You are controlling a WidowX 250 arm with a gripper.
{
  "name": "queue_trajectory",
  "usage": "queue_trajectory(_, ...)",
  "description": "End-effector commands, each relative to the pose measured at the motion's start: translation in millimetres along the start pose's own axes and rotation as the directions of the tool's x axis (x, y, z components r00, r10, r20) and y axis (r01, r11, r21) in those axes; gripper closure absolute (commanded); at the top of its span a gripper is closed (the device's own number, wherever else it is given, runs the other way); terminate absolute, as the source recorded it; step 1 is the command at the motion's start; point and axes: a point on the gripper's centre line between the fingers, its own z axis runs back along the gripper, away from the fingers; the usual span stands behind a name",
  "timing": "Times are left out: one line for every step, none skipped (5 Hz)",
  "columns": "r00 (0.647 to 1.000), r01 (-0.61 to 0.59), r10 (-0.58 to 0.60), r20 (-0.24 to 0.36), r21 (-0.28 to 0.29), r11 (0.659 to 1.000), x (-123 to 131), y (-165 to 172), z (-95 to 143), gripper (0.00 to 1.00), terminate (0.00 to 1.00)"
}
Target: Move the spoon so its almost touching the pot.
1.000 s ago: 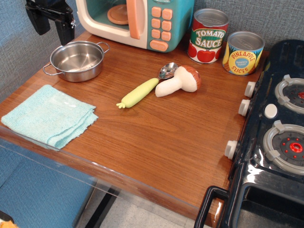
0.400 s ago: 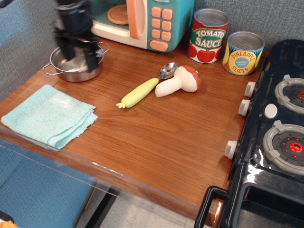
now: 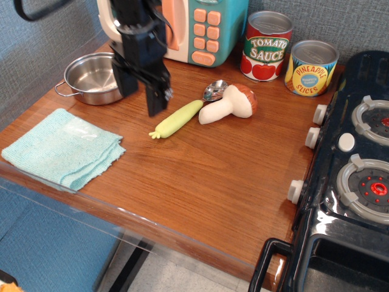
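- You are in the approach step: the gripper [image 3: 141,97] hangs between the pot [image 3: 92,78] and the spoon [image 3: 185,113], and nothing is grasped yet.
- Its fingers [image 3: 155,97] stand spread apart and empty, tips pointing down toward the table [image 3: 206,176].
- The spoon lies on the wood just to the right of the gripper, yellow-green handle pointing down-left and silver bowl tucked against the toy mushroom [image 3: 230,103]. It sits well apart from the pot.
- The pot rests near the back-left corner, in front of the toy microwave [image 3: 200,27].
- Your next move, as I judge it, calls for shifting right over the handle, turning the fingers across it, then descending. Take the handle end so you avoid nudging the mushroom.
- The surface is a smooth wooden top. A folded teal cloth [image 3: 61,149] lies at the front left, two tin cans [image 3: 289,55] stand at the back, and a toy stove [image 3: 352,182] fills the right side, with grey-blue fabric walls behind.
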Motion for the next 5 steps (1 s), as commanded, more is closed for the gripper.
queue_trajectory(1.0, 0.005, -0.004, -0.022, 0.038, 0.999, -4.2, -18.2, -15.6, 0.0, 0.0)
queue_trajectory(0.999, -0.007, 0.009, -0.039, 0.039, 0.999, -4.4, -21.9, -25.4, 0.0, 0.0)
queue_trajectory(0.999, -0.031, 0.033, -0.037, 0.047, 0.998, -1.2, -15.7, -31.2, 1.0, 0.0)
queue_trajectory(0.998, -0.055, 0.056, -0.023, 0.035, 0.998, 3.7, -8.9, -24.1, 1.0, 0.0)
queue_trajectory(0.995, -0.103, 0.103, 0.015, 0.026, 0.994, 7.5, 5.8, -8.2, 1.0, 0.0)
